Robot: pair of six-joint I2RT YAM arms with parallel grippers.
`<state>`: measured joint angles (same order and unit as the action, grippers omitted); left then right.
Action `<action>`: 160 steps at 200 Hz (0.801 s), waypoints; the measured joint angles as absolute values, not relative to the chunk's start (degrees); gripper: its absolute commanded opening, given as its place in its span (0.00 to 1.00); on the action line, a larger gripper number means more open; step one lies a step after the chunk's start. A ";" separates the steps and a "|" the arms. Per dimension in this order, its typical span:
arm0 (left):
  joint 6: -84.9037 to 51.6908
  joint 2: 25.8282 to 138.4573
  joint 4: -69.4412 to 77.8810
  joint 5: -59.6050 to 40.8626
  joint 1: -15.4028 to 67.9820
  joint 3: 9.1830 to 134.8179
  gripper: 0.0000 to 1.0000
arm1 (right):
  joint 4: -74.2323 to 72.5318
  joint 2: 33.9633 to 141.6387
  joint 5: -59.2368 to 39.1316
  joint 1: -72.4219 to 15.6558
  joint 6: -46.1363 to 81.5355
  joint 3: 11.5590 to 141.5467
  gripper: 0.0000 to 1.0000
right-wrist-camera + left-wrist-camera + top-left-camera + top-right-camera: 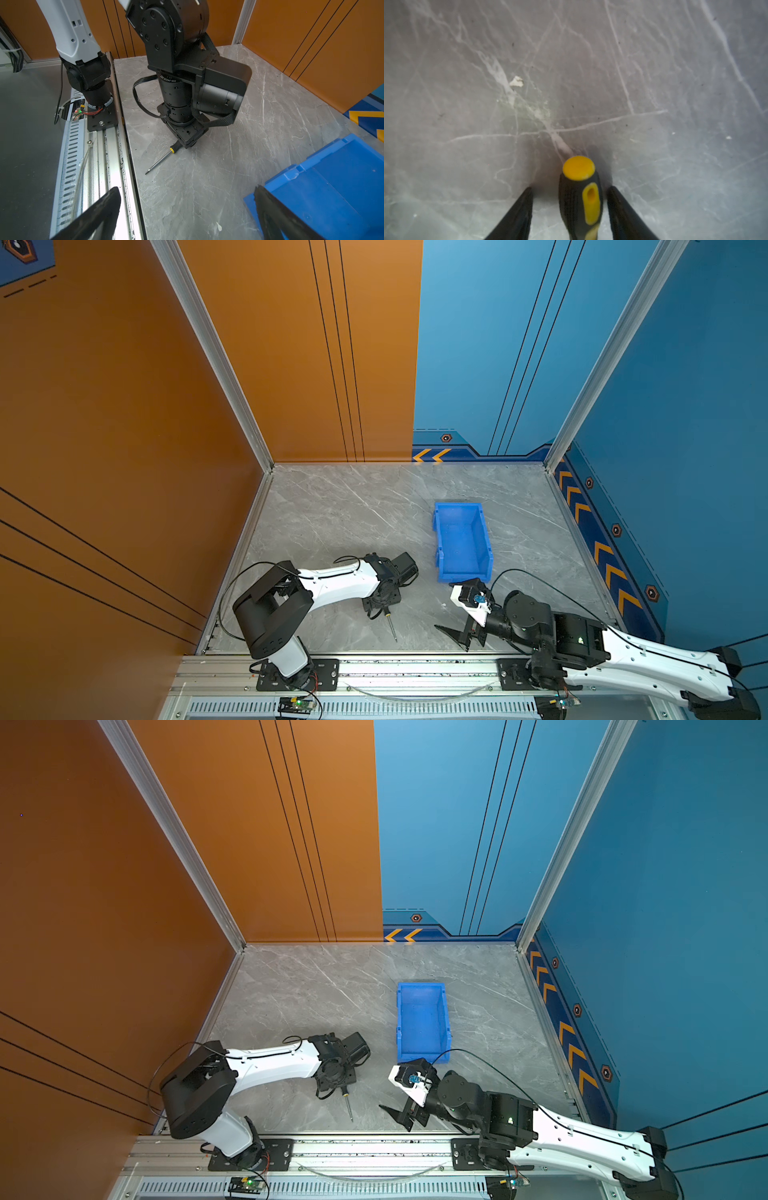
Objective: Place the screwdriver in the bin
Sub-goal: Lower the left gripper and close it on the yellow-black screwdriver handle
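The screwdriver [391, 625] lies on the grey marble table near the front edge, with its silver shaft pointing at the front rail. My left gripper [570, 188] points straight down over it. The black fingers [525, 203] straddle the black-and-yellow handle [580, 197] with table showing on both sides, so the gripper is open. The wrist hides most of the handle in both top views. The blue bin [461, 539] stands open-topped right of centre and holds nothing. My right gripper [452, 638] hovers open in front of the bin's low wall, holding nothing.
Orange walls stand at the left and back, blue walls at the right. An aluminium rail [415, 668] runs along the table's front edge. The left arm's wrist [182, 108] rises above the screwdriver [160, 161]. The bin's corner [332, 187] lies close to the right fingers.
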<state>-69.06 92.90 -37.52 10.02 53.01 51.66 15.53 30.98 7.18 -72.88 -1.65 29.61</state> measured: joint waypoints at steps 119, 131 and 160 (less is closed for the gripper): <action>-70.57 93.34 -37.52 10.61 54.22 52.21 0.04 | 17.37 25.32 9.76 -70.59 -1.48 28.73 1.00; -70.57 93.27 -37.50 10.74 54.35 52.21 0.04 | 17.63 24.75 9.78 -69.97 -1.48 28.73 1.00; -70.32 91.90 -37.93 11.66 54.57 52.97 0.03 | 18.94 23.49 10.68 -68.05 -0.78 28.82 1.00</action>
